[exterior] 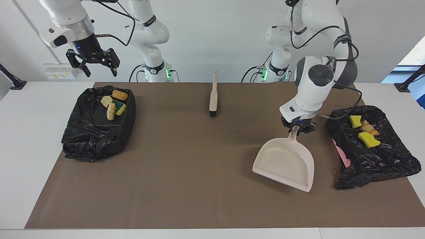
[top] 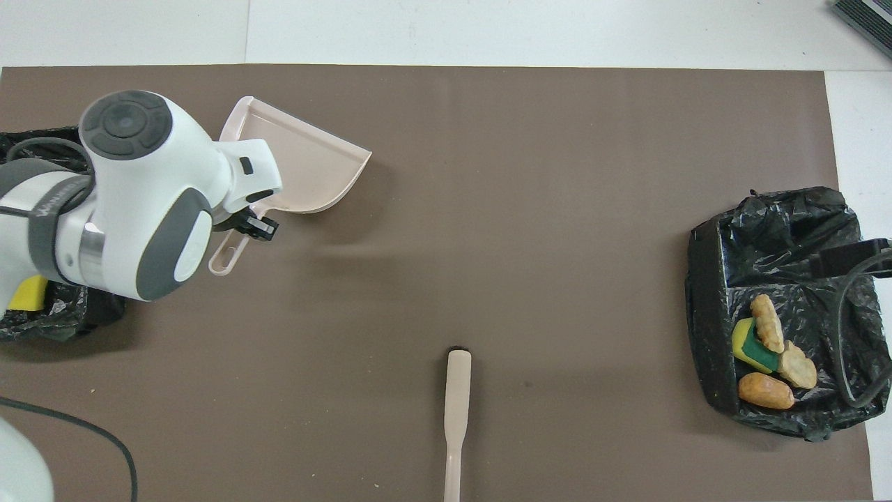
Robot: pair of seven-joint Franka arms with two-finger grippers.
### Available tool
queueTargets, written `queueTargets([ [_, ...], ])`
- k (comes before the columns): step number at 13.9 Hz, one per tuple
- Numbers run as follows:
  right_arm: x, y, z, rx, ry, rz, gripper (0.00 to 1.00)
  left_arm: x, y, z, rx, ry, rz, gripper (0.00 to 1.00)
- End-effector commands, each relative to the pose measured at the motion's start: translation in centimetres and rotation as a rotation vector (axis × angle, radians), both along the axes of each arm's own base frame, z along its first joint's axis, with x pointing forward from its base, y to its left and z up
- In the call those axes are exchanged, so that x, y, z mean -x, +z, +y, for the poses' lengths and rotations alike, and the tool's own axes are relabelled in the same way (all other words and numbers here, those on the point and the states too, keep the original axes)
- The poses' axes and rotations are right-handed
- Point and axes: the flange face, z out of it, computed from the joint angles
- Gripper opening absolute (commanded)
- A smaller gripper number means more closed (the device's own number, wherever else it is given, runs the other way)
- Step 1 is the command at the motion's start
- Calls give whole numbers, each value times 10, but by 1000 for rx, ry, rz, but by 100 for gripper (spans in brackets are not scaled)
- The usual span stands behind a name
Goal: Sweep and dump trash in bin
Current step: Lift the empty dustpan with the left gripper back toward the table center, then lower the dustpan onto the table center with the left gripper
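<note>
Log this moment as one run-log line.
left gripper: shut on dustpan handle, over mat | right gripper: open, waiting over bin | trash: in bins

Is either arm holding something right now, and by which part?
The left end effector is shut on the handle of the beige plastic dustpan, over the brown mat. The right end effector, open, holds nothing.

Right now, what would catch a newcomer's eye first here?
The beige dustpan, held by its handle in the left tool, hangs empty over the brown mat beside a black bag holding yellow scraps. At the right arm's end, another black bag holds more scraps.
</note>
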Motion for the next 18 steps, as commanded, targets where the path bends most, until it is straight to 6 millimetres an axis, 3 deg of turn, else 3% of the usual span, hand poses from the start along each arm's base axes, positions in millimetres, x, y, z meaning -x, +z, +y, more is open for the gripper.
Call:
queueTargets([
  [1,3,1,-1,13,5,14,100,8,-9,-68,61,124,-42,0],
  [4,3,1,0,13,6,14,100,18,-3,-133,115,229,-47,0],
  [6,3,1,-1,13,6,14,100,30,-8,-158,121,268,-40,0],
  [8,3,1,0,13,6,14,100,23,-7,-185,144,331,-59,0],
  [9,3,1,0,13,6,14,100,20,-6,-191,159,362,-58,0],
  [11,3,1,0,13,8,14,100,34,-10,-216,161,340,-56,0],
  [12,3,1,0,13,8,14,100,30,-24,-223,151,348,-49,0],
  [13,3,1,0,13,6,14,100,23,-25,-228,156,365,-59,0],
  [16,3,1,0,13,6,14,100,34,-46,-251,127,318,-74,0],
  [18,3,1,0,13,8,14,100,36,-52,-256,111,291,-97,0],
])
